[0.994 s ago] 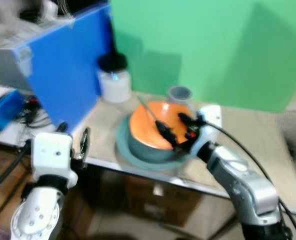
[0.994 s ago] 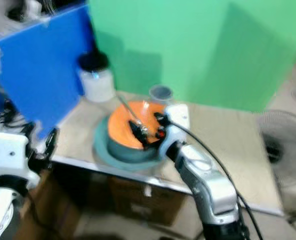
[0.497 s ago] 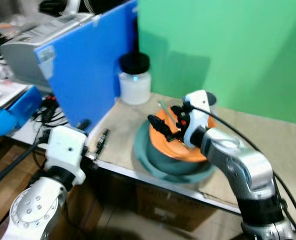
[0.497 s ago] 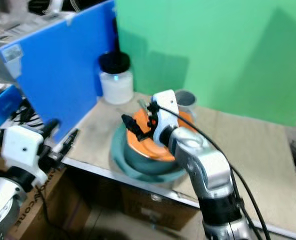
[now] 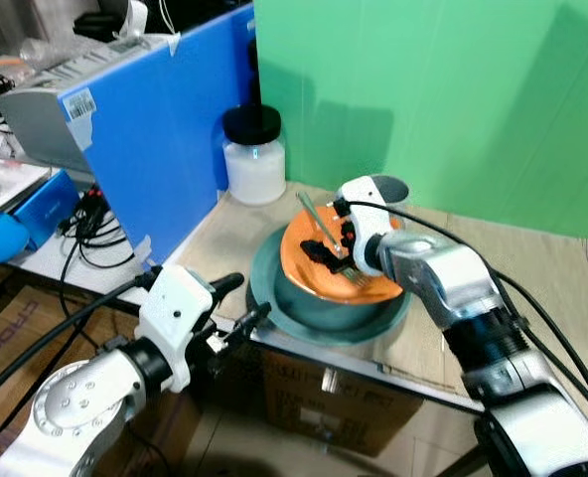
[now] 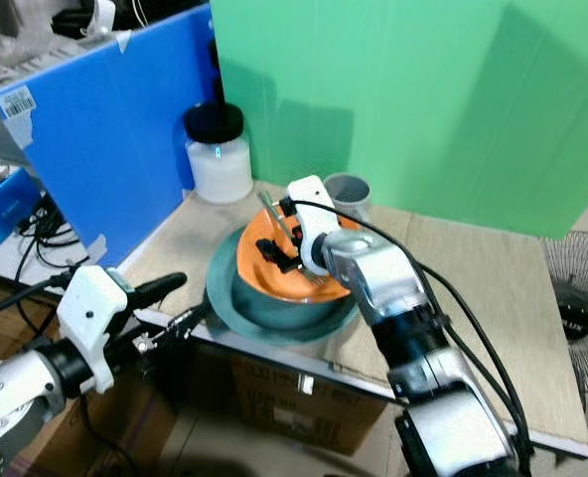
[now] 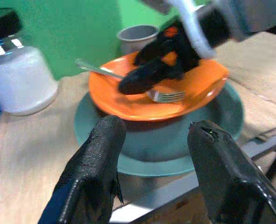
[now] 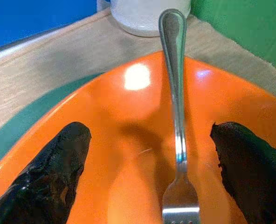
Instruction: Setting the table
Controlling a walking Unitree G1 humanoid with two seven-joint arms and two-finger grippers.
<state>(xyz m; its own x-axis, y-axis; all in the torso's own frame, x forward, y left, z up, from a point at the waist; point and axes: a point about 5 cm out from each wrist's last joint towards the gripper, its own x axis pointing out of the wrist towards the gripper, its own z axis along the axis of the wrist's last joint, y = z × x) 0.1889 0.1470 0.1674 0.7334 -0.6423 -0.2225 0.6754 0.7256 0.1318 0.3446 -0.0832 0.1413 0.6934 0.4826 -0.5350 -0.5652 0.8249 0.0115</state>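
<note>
One fork (image 8: 176,116) lies between the right end effector (image 8: 152,172)'s spread fingers.

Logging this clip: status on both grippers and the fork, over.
Right gripper open, fingers straddling the silver metal fork, not gripping. Fork lies in the orange plate stacked on the teal plate. Left gripper open, at the table edge. Nothing blocking.

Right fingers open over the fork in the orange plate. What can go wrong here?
1. The fork lies loose between the open right gripper fingers; closing off-centre may push it rather than pinch it.
2. The orange plate sits tilted on the teal bowl; pressing down may tip it.
</note>
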